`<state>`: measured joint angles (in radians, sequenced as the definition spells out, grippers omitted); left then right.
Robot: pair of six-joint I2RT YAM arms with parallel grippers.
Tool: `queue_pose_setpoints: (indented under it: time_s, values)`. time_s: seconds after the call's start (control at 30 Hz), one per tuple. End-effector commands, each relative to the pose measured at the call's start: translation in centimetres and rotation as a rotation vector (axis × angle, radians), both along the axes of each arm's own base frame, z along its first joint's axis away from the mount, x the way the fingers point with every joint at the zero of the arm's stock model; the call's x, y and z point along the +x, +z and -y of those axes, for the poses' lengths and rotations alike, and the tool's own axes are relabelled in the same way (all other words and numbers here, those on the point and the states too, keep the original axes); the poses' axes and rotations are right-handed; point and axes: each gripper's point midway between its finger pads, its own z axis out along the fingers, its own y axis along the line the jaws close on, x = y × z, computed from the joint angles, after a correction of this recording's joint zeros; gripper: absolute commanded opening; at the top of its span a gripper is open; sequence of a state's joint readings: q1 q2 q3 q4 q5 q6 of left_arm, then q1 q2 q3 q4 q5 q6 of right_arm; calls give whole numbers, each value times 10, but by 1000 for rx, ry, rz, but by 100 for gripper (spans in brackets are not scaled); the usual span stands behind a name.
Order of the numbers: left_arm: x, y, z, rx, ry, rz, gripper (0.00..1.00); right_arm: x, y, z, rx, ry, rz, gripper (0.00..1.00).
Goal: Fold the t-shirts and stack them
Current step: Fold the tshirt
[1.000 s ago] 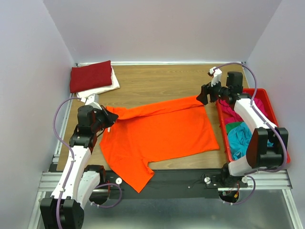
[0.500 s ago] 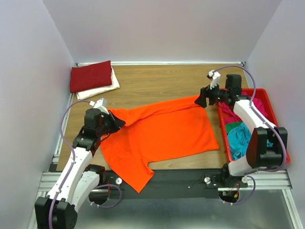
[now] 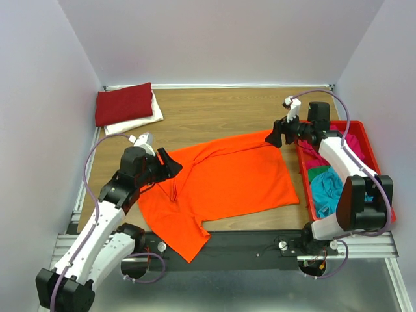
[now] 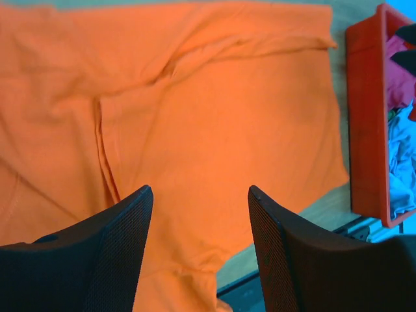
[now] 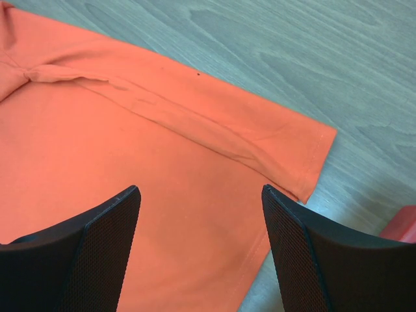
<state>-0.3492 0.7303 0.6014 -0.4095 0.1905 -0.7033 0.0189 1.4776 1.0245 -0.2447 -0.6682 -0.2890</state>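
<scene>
Top view high, looking down, wrist views close above shared orange t-shirt point(image 3: 224, 179)

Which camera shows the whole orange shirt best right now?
Top external: the orange shirt lies whole in view, far edge folded over. Left wrist shows most of its body; right wrist only the folded far corner.

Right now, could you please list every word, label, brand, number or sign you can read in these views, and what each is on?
None can be read in any view. The orange shirt, the dark red shirt, the white shirt under it, the tray and the teal shirt in it show no print, tag or marking.
</scene>
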Motion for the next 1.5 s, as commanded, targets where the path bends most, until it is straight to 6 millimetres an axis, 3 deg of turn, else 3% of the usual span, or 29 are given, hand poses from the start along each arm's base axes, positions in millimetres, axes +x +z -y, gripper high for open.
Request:
queue_pose_setpoints:
  time_s: [0.0, 0.1, 0.4, 0.6, 0.97, 1.17, 1.27, 1.3, 1.37, 1.47]
  values:
    - [25, 10, 1, 106, -44, 71, 68, -11, -1, -3, 12, 16, -17, 82]
    - [42, -4, 12, 144, -119, 42, 68, -12, -2, -2, 5, 16, -16, 82]
    - [91, -52, 5, 353, -127, -55, 61, -14, -8, -2, 3, 18, -30, 82]
    - [90, -93, 2, 423, -169, -157, 56, -14, -10, 0, 0, 15, -35, 82]
    - [77, -130, -5, 465, -200, -242, 54, -13, -13, 1, -4, 12, -39, 82]
    - [74, -139, -4, 459, -213, -257, 47, -13, -13, 1, -5, 11, -39, 82]
    - [73, -138, -1, 450, -225, -254, 38, -13, -12, 0, -5, 13, -37, 82]
    - [73, -137, 0, 444, -227, -252, 28, -13, -13, 1, -6, 12, -38, 82]
    - [73, -131, 4, 427, -237, -242, 16, -13, -12, 1, -6, 10, -37, 82]
    - [72, -119, 9, 396, -250, -218, 13, -13, -12, 1, -8, 11, -36, 82]
